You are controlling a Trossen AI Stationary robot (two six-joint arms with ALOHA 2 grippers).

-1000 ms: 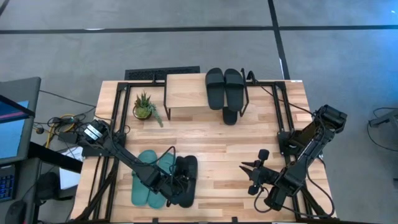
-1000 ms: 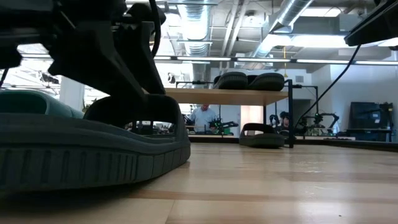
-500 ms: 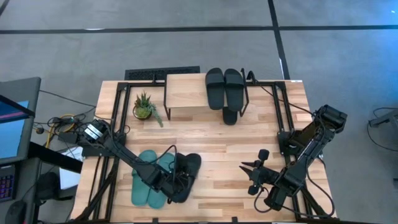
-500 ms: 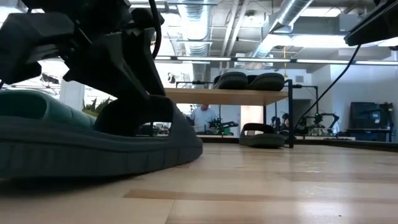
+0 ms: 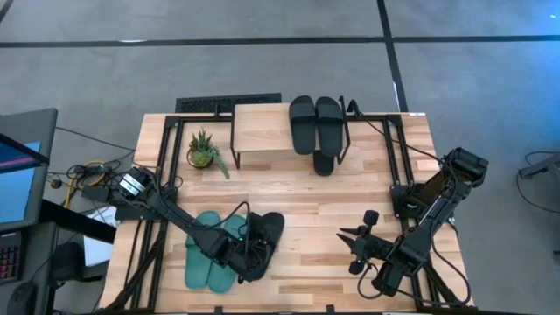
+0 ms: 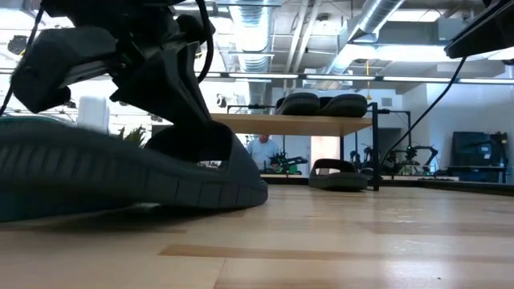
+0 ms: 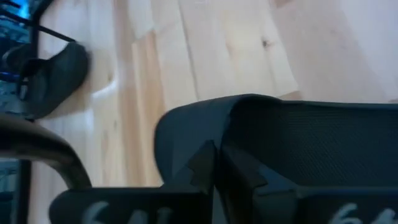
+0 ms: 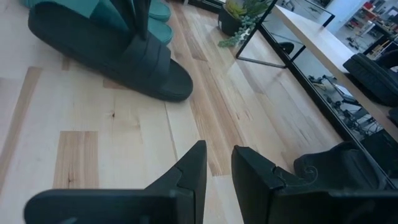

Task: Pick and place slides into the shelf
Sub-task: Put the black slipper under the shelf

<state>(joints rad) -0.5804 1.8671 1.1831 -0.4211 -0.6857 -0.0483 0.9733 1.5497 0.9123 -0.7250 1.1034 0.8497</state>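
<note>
A black slide (image 5: 262, 241) lies beside the teal pair (image 5: 208, 252) near the table's front edge. My left gripper (image 5: 248, 254) is shut on it. In the low view this slide (image 6: 120, 172) fills the left half of the picture, tilted. Two black slides (image 5: 315, 122) rest sole-down on the shelf's wooden top (image 5: 262, 131). A third black slide (image 5: 324, 164) lies on the table under the shelf. My right gripper (image 8: 217, 165) waits at the front right, its fingers a little apart with nothing between them. My left gripper pinches the black slide's wide strap (image 7: 205, 124) between its two fingers, at the strap's edge. The fingers (image 6: 173, 104) slant down onto it from the table's left. One end of the slide (image 6: 245, 193) rests on the table and the other end is raised.
A small potted plant (image 5: 203, 150) stands left of the shelf. Black metal frame rails (image 5: 162, 149) run along the table's left and right sides. Bare wood (image 5: 306, 210) lies between the front slides and the shelf.
My left gripper has taken hold of the black slide. The slide has tipped: one end has risen off the table while the other stays down. It has also turned a little, its far end swinging toward the table's right edge.
</note>
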